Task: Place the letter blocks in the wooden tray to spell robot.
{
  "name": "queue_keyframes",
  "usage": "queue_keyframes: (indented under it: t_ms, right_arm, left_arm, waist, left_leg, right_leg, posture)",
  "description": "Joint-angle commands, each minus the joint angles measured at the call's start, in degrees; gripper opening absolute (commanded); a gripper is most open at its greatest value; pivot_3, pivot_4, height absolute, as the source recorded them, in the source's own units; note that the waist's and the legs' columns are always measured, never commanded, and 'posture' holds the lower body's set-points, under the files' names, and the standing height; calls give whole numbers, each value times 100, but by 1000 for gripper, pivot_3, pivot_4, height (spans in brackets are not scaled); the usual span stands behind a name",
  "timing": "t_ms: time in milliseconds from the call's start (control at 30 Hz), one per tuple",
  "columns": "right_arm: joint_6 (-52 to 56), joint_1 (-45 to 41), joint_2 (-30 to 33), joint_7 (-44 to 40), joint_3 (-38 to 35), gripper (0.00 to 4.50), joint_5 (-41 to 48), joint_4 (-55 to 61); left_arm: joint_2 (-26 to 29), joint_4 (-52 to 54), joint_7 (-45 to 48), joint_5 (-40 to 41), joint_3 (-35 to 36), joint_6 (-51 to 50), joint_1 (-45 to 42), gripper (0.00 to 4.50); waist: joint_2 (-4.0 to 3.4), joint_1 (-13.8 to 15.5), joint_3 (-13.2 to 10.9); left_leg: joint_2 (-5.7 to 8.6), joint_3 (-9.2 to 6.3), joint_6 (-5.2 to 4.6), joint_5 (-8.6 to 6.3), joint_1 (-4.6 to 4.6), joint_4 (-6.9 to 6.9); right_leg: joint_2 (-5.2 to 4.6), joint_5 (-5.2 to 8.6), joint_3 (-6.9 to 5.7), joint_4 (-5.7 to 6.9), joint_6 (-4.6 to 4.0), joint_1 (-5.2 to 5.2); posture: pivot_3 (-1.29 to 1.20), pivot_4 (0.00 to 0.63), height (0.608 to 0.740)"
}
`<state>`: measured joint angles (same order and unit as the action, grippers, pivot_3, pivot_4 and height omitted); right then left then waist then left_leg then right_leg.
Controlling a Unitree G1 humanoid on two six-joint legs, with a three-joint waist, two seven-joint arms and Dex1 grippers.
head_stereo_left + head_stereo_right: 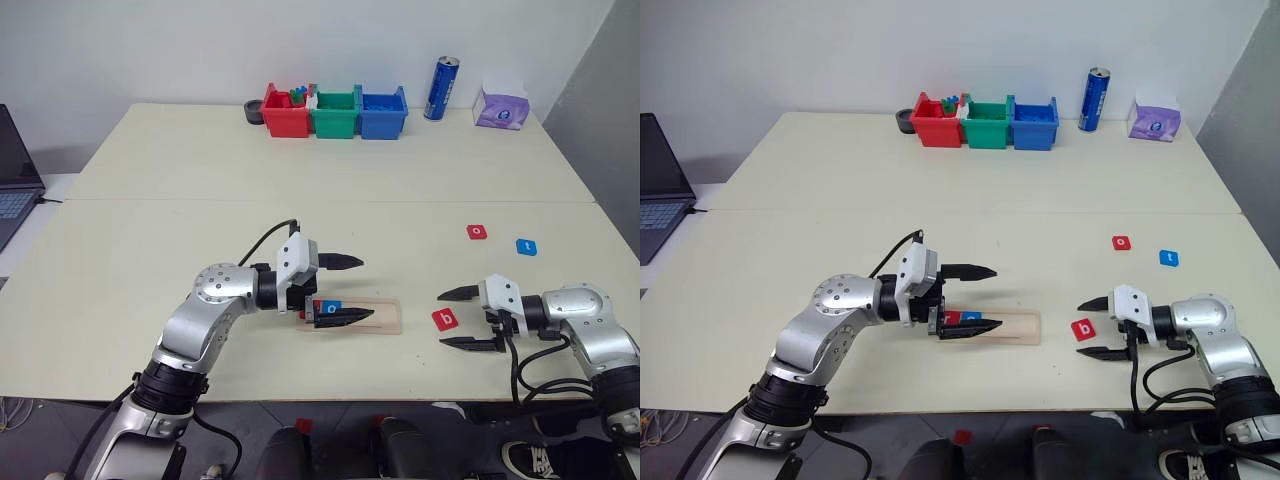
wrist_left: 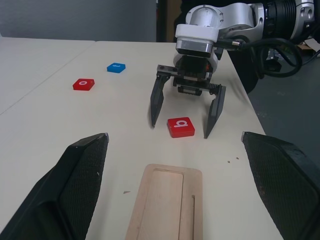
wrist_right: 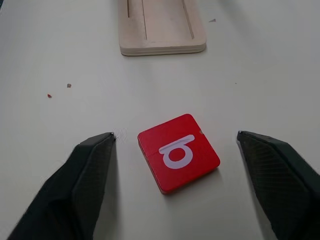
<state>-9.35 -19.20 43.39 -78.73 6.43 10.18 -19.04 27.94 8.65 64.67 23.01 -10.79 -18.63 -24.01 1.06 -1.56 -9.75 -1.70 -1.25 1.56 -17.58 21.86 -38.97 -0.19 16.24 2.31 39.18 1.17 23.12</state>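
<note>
Pale table (image 1: 200, 190) against a white wall; wooden tray (image 1: 385, 317) lies near the front edge, its left part hidden behind the left gripper (image 1: 348, 288); two letter blocks are seen in the tray's left end, a red one (image 1: 953, 317) and a blue one (image 1: 973, 317), letters unreadable here; judged to be the first two of five, so the task is under half done.

Left to place: red "b" block (image 3: 178, 151) on the table right of the tray; red "o" block (image 1: 477, 232) and blue "t" block (image 1: 526, 247) further back on the right, well apart from the tray.

Right gripper (image 1: 470, 318) is set low with fingers spread either side of the "b" block, not touching it; nothing held; grasp judged as the step in hand.

Left gripper is wide open over the tray's left end, empty; it may crowd the next slot when the "b" arrives.

Other things: red, green and blue bins (image 1: 335, 112), blue can (image 1: 441, 88), tissue box (image 1: 501, 106) at the far edge, laptop (image 1: 15, 170) far left; none in the way.
</note>
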Motion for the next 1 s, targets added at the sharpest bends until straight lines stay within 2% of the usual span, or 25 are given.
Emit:
queue_keyframes:
  t_ms: [33,133,300,700,1000]
  right_arm:
    - [-67,-39,0,19,17,2862,-54,-46]
    - [-82,-10,23,35,4,1863,-39,-47]
    - [-55,89,80,73,-56,1584,14,108]
    - [935,-23,-197,492,-116,1584,362,1077]
    - [1709,-636,-874,811,322,1584,309,1460]
  left_arm:
    - [24,120,60,78,28,39,-31,4500]
    - [29,140,59,78,27,38,-12,4500]
    - [21,151,68,80,19,46,-6,4500]
    - [147,118,290,153,121,116,-9,4500]
    - [1043,-48,1012,305,653,415,278,4500]
  waist:
    - [0,0,0]
    - [0,1,0]
    - [0,2,0]
    - [0,0,0]
    - [-1,-18,0]
  left_leg:
    - [0,0,0,0,0,0]
    - [0,0,0,0,-2,-3]
    - [1,0,0,0,-2,-5]
    - [2,-1,1,1,-5,-5]
    - [1,-3,1,1,-8,-3]
  right_leg:
    - [0,0,0,1,0,0]
    - [-1,0,1,6,0,-1]
    - [-2,0,1,10,0,-1]
    - [0,0,0,20,0,1]
    - [10,2,-3,29,-3,7]
  posture:
    - [0,150,740]
    - [0,150,740]
    - [0,150,740]
    - [0,150,740]
    - [0,150,740]
